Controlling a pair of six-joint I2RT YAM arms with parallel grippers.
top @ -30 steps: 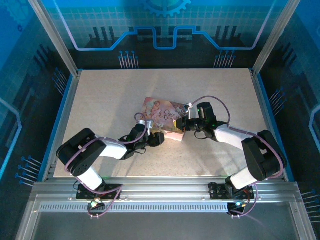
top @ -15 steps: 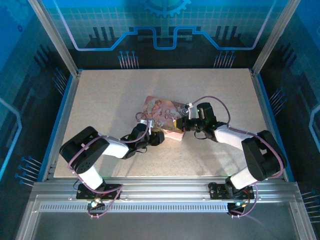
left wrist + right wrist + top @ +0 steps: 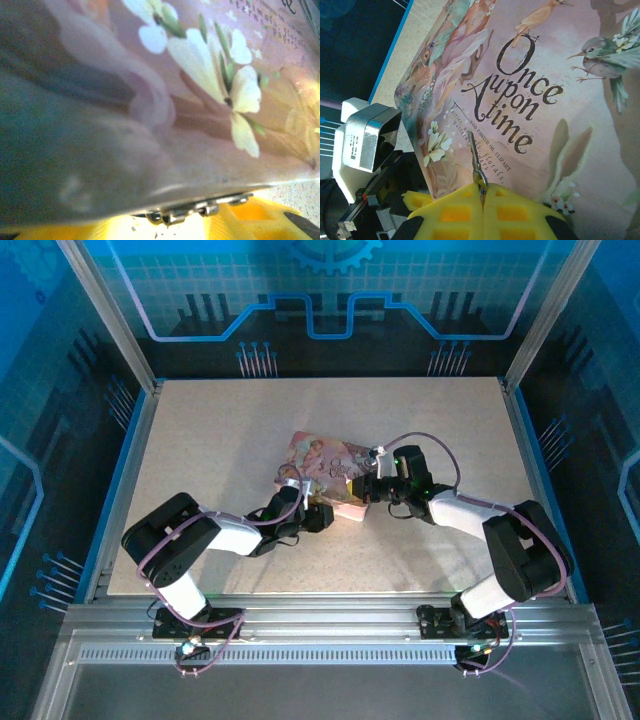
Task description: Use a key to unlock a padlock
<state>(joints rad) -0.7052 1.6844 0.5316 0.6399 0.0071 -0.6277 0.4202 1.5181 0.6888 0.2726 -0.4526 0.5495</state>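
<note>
Key (image 3: 477, 162) held tight over a storybook box

The right claw (image 3: 484, 189) is closed on the small metal key, which sticks out over the box's (image 3: 328, 460) picture lid. The box sits near the middle of the table (image 3: 210, 430), with a bird, flowers and "Once Upon a Time" on top. The left claw (image 3: 157, 227) is open at the box's near edge, its yellow fingers spread. Small metal bits (image 3: 200, 207) line that edge, but which one is the padlock, nobody can tell. The box edge gets in the way and hides part of those fingers.
</note>
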